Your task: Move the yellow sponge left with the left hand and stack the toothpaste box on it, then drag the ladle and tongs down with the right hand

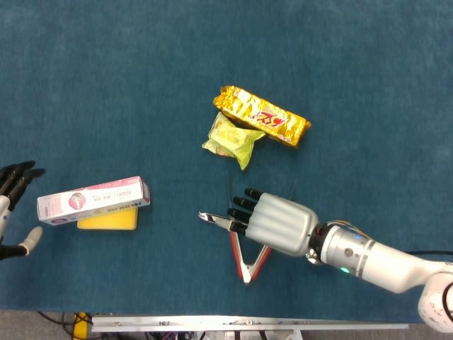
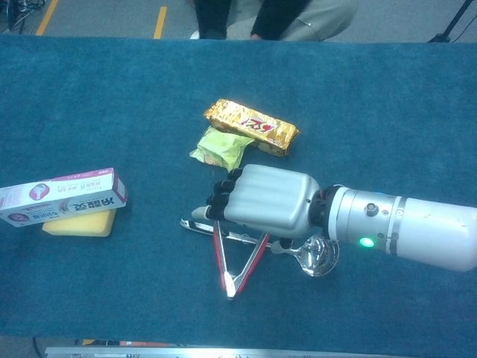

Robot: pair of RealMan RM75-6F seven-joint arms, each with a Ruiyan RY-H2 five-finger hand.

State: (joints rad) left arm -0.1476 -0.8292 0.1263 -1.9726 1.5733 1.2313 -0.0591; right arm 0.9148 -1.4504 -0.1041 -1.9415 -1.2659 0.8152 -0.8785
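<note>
The blue table (image 2: 387,97) carries everything here, and the right hand (image 2: 264,200) serves as the landmark, being the largest thing on it. That hand lies palm down, fingers bent downward and close together, letting go of the red tongs (image 2: 237,261) above the ladle (image 2: 317,256); whether any finger curls under either tool cannot be told, since the hand's back hides them. In the head view the right hand (image 1: 277,223) covers the ladle's bowl entirely, leaving only the handle tip poking out past the fingertips. The tongs (image 1: 248,262) spread open in a V from beneath the hand toward the table's near edge, hinge end nearest that edge. The ladle's handle runs under the hand, its bowl showing just beside the wrist in the chest view.

Well to the left of the hand, the toothpaste box (image 2: 61,196) rests on top of the yellow sponge (image 2: 79,223), overhanging it on the far-left side. Beyond the fingertips, toward the table's far edge, sits a gold snack bar (image 2: 251,127) with a green packet (image 2: 222,148) touching it, partly tucked under it.

The left hand (image 1: 14,205) shows only in the head view, farthest from the right hand, just beyond the box, fingers apart and empty.
</note>
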